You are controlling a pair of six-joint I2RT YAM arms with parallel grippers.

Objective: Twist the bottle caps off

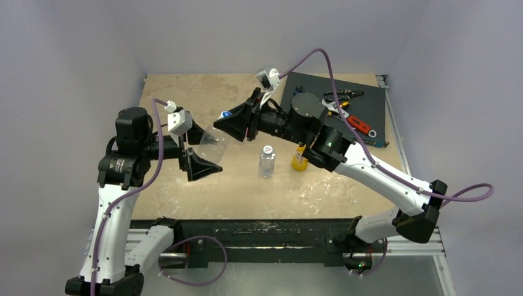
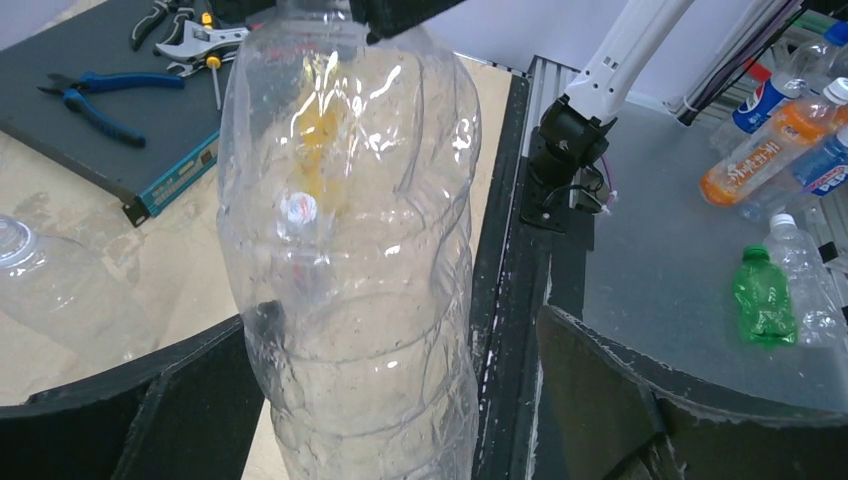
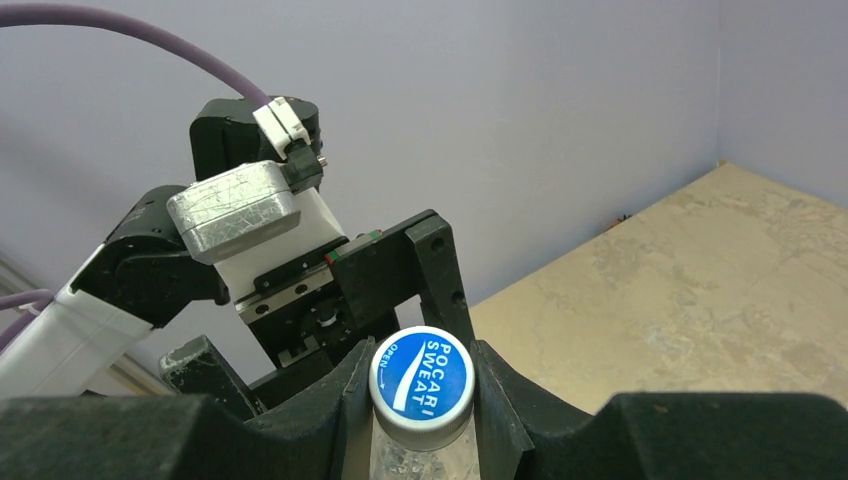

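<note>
At the near edge of the table point(image 1: 185, 203), the left arm point(image 1: 114, 203) rises from its base near the left corner. It bends at a dark elbow and reaches sideways toward the middle. The left gripper point(image 1: 210, 151) has its jaws spread wide on either side of a clear bottle point(image 1: 213, 142). In the left wrist view one finger point(image 2: 120, 410) looks to be against the bottle wall, while the other stands clear of it, so nothing is clamped there.

The clear bottle hangs tilted over the left half of the table, about midway between the near and far edges. It does not touch the surface.

A small clear bottle point(image 1: 266, 163) with a white cap point(image 1: 267, 149) stands upright near the middle of the table. An orange-yellow bottle point(image 1: 300, 161) stands just to its right, partly hidden under the right arm point(image 1: 382, 179).

The right arm comes from the near right corner, slants across to the middle, then turns its wrist level and points left. The right gripper point(image 1: 229, 120) has its jaws drawn in tight on the blue cap point(image 3: 422, 385) of the tilted bottle. The right wrist view shows the cap pinched from both sides.

At the far right corner lies a dark mat point(image 1: 370, 111) carrying hand tools point(image 1: 348, 114).
</note>
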